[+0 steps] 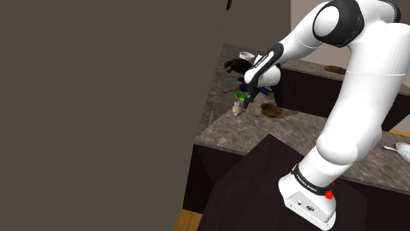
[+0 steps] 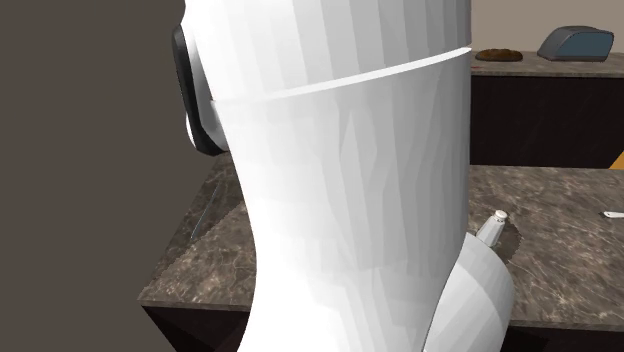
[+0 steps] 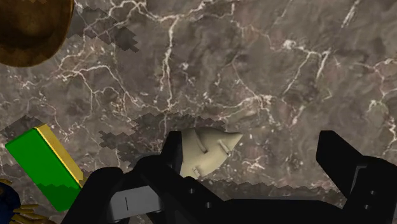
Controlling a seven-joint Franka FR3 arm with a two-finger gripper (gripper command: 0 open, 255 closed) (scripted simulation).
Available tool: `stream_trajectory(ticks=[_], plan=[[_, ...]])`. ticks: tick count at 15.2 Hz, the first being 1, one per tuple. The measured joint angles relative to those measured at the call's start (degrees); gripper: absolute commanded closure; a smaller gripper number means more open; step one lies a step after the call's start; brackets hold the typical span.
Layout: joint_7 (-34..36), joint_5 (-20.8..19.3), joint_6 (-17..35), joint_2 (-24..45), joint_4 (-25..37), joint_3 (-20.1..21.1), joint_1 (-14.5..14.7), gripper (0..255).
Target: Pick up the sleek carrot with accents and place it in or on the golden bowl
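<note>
- One pale, cone-shaped carrot (image 3: 207, 153) lying flat on the dark veined tabletop (image 3: 267, 70), between the claw's fingers.
- Wide end just beside one finger (image 3: 172, 149); contact not resolvable. Well apart from the other finger.
- Claw (image 3: 252, 140) open, fingers spread wide, gripping nothing, low over the carrot.
- Brown-gold bowl (image 1: 271, 110) on the same tabletop, near the carrot but not touching, to the shoulder view's right of the claw.
- Green block with a yellow edge (image 3: 44, 165) near the closer finger.
- Several dark items (image 1: 236, 65) farther back on the tabletop.
</note>
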Motion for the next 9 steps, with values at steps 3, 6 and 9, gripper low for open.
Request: stream_trajectory(ticks=[3, 6, 9], plan=[[-0.1, 0.1, 0.2, 0.2, 0.0, 0.1, -0.1, 0], [-0.1, 0.1, 0.2, 0.2, 0.0, 0.1, -0.1, 255], [-0.1, 0.1, 0.2, 0.2, 0.0, 0.1, -0.1, 255]])
